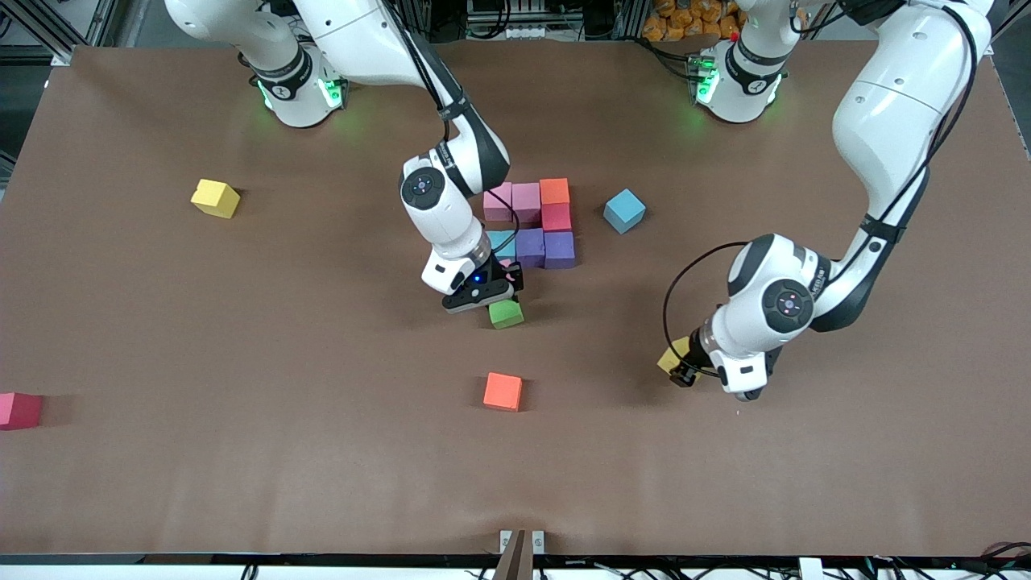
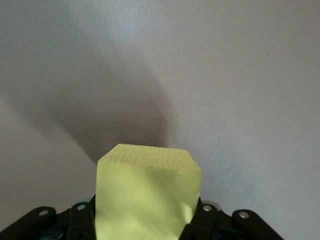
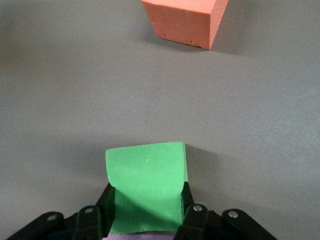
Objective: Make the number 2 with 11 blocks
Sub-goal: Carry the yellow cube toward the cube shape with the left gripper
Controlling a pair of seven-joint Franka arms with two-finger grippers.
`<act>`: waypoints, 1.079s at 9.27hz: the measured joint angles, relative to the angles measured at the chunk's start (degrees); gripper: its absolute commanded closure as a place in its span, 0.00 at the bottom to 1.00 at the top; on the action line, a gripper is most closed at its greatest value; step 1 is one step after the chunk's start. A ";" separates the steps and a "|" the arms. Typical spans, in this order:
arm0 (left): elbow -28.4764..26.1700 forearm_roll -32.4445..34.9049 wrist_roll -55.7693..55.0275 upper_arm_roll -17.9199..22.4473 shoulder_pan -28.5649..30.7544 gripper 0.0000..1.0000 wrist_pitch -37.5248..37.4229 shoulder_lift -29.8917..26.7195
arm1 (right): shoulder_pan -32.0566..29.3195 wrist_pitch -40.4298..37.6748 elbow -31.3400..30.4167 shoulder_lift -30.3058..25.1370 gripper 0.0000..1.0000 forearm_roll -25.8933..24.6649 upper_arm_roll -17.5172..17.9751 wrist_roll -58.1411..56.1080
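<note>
Green block going in below the half-built number 2

The left gripper clamps a yellow block low over the tabletop. The right gripper clamps the green block just nearer the camera than the cluster; it should sit square, flush under the pink cube.

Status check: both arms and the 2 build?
Right gripper shut on green block, just below the cluster. Left gripper shut on yellow block. Nothing in the way.
</note>
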 measured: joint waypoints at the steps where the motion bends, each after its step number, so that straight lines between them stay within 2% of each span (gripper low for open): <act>1: 0.00 0.00 -2.09 -0.11 -0.74 1.00 -0.13 -0.09 | 0.00 0.00 0.00 0.00 1.00 0.03 0.02 0.30; 7: -0.15 -0.01 -23.12 -0.25 -8.22 1.00 -1.52 -0.08 | 0.00 0.02 0.01 -0.01 1.00 0.04 0.56 1.62; 8: -0.16 -0.01 -24.24 -0.25 -8.48 1.00 -1.86 -0.08 | 0.00 0.00 0.00 -0.01 0.84 0.04 0.56 1.63; 10: -0.16 -0.01 -24.66 -0.09 -8.43 1.00 -1.99 -0.08 | 0.00 0.00 0.00 -0.01 0.30 0.04 0.56 1.63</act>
